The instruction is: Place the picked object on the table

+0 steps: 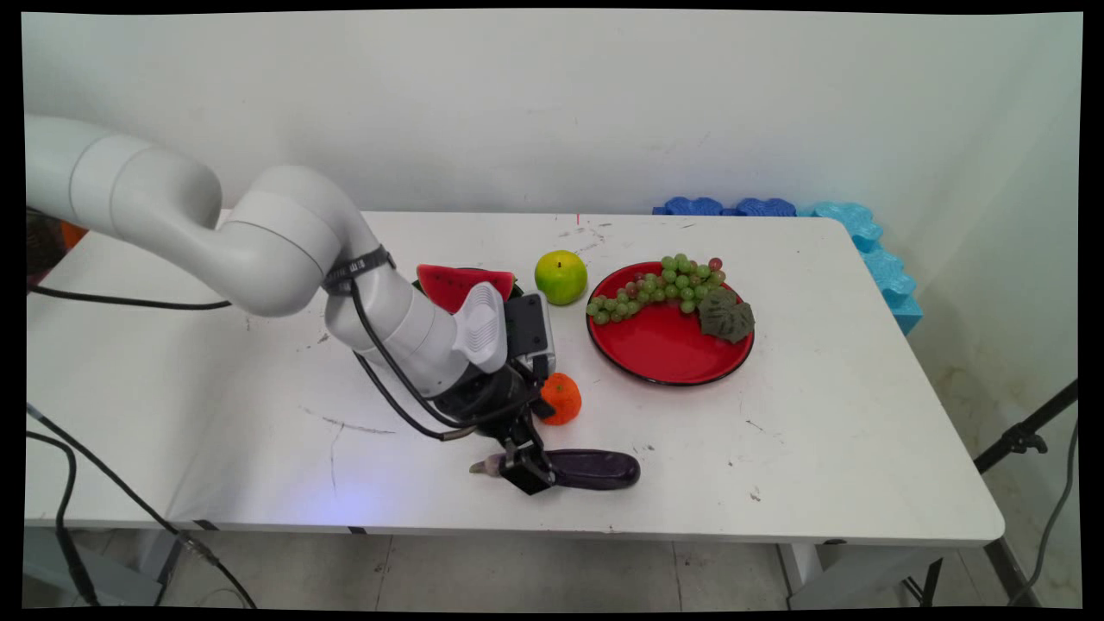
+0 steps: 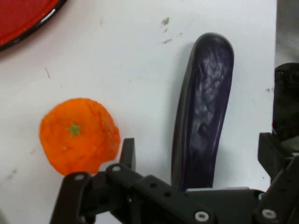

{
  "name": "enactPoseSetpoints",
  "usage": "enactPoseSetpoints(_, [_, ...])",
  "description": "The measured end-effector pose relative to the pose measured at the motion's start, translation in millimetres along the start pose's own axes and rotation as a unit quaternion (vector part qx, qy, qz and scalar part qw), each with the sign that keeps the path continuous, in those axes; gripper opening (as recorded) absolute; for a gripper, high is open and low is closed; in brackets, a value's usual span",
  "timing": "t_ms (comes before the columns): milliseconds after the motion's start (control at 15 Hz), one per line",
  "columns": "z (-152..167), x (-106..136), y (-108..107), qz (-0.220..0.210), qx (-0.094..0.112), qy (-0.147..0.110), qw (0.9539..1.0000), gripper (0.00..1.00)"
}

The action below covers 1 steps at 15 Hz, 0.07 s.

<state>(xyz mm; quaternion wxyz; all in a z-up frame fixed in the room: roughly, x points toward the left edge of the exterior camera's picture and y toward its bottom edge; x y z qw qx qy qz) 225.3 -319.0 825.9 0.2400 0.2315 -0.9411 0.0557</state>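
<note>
Straddling the purple eggplant (image 2: 202, 116) near its stem end, the pincer (image 2: 196, 163) stands wide, orange (image 2: 78, 135) just beside

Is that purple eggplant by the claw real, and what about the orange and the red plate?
The eggplant looks like moulded plastic or rubber: its dark skin has a dull, scuffed sheen. The orange seems fake too, perhaps foam or soft plastic, matte with lumpy, uneven edges. The red plate looks like glossy hard plastic or lacquer, with a black rim.
</note>
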Motion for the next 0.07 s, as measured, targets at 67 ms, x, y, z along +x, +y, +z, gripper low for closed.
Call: enactPoseSetpoints(67, [-3.1, 2.1, -0.2, 0.001, 0.001, 0.003, 1.0000, 1.00])
